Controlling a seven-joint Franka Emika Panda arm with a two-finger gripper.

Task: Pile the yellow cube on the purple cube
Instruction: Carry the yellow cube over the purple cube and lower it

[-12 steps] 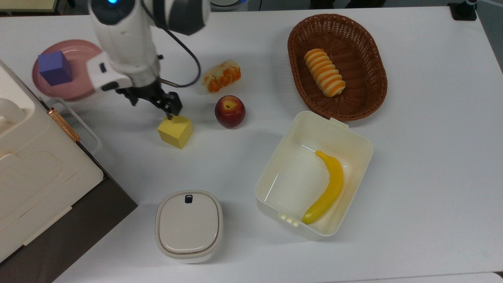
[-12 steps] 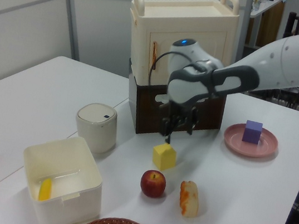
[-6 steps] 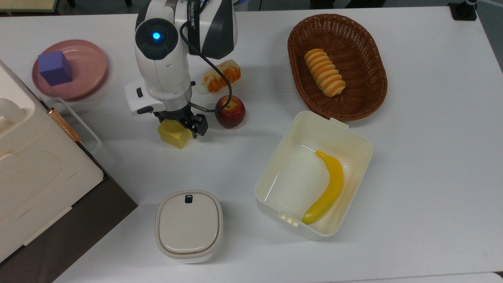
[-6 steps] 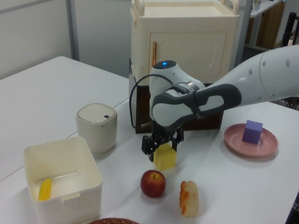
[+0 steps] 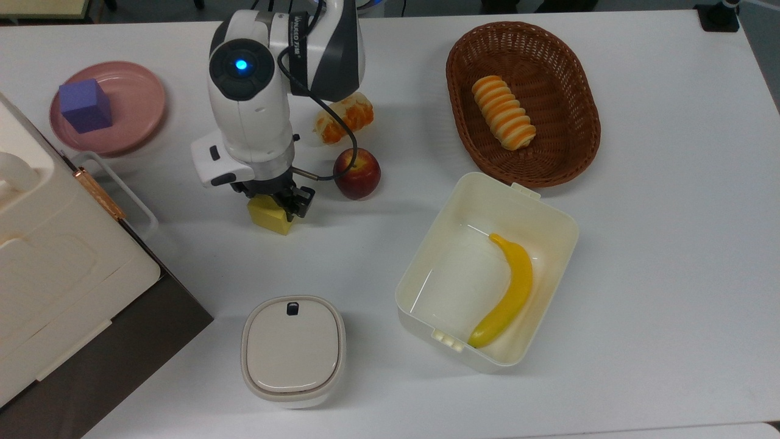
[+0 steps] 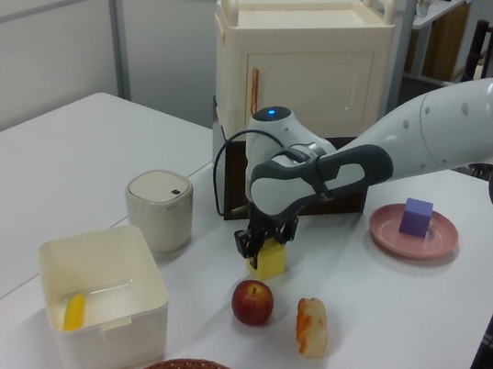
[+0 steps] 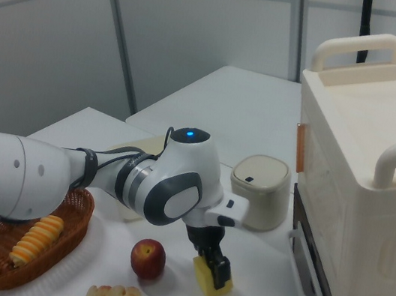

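Observation:
The yellow cube (image 5: 269, 221) (image 6: 274, 261) (image 7: 205, 280) rests on the white table, left of the apple in the top view. My gripper (image 5: 272, 204) (image 6: 264, 250) (image 7: 212, 268) reaches down over it with a finger on either side, shut on the cube; the hand covers the cube's top. The purple cube (image 5: 85, 105) (image 6: 416, 217) stands on a pink plate (image 5: 137, 91) (image 6: 438, 241) at the top view's far left, well apart from the gripper.
A red apple (image 5: 356, 174) and a bread piece (image 5: 344, 116) lie just right of the gripper. A wicker basket (image 5: 585, 146), a white bin (image 5: 548, 213) holding a banana (image 5: 509, 292), a lidded container (image 5: 292, 350) and a cream cabinet (image 5: 49, 262) surround the spot.
The arm shifted a little sideways above the yellow cube and came down over it. Its fingers closed in on the cube, which turned slightly.

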